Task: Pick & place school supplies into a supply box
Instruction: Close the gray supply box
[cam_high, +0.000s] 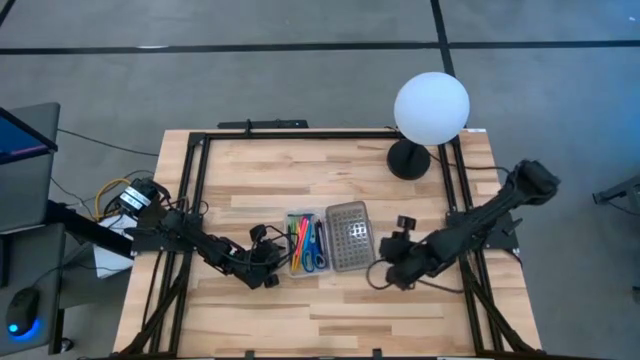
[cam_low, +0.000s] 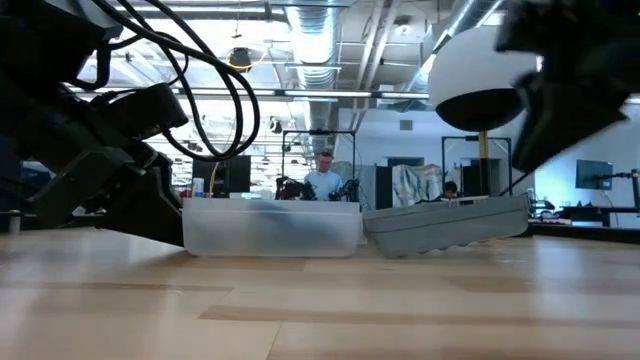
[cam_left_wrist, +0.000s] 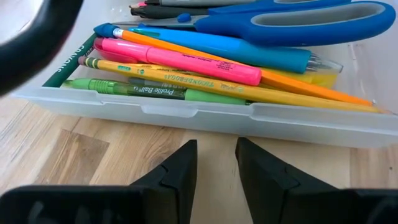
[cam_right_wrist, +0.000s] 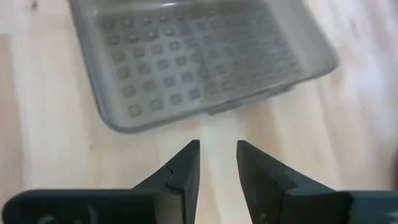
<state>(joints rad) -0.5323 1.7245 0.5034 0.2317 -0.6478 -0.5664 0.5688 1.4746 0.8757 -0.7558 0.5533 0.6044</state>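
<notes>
The supply box lies open at the table's middle: a clear tray (cam_high: 306, 243) with its grey dotted lid (cam_high: 349, 236) flat beside it on the right. In the tray lie the school supplies: a pink highlighter (cam_left_wrist: 186, 62), a blue pen (cam_left_wrist: 236, 50), yellow pencils (cam_left_wrist: 217, 87), a green pen (cam_left_wrist: 143, 91) and blue-handled scissors (cam_left_wrist: 292, 18). My left gripper (cam_left_wrist: 216, 146) stands open just left of the tray, pointing at its long wall (cam_left_wrist: 205, 115). My right gripper (cam_right_wrist: 217, 146) hangs open above the table, right of the lid (cam_right_wrist: 199, 56). Neither has anything between its fingers.
A white globe lamp (cam_high: 431, 108) on a black base (cam_high: 408, 158) stands at the far right of the table. Black frame rails (cam_high: 190, 190) run along the left, right and far edges. Bare wood lies in front of the box. A person (cam_low: 323, 178) sits far behind in the room.
</notes>
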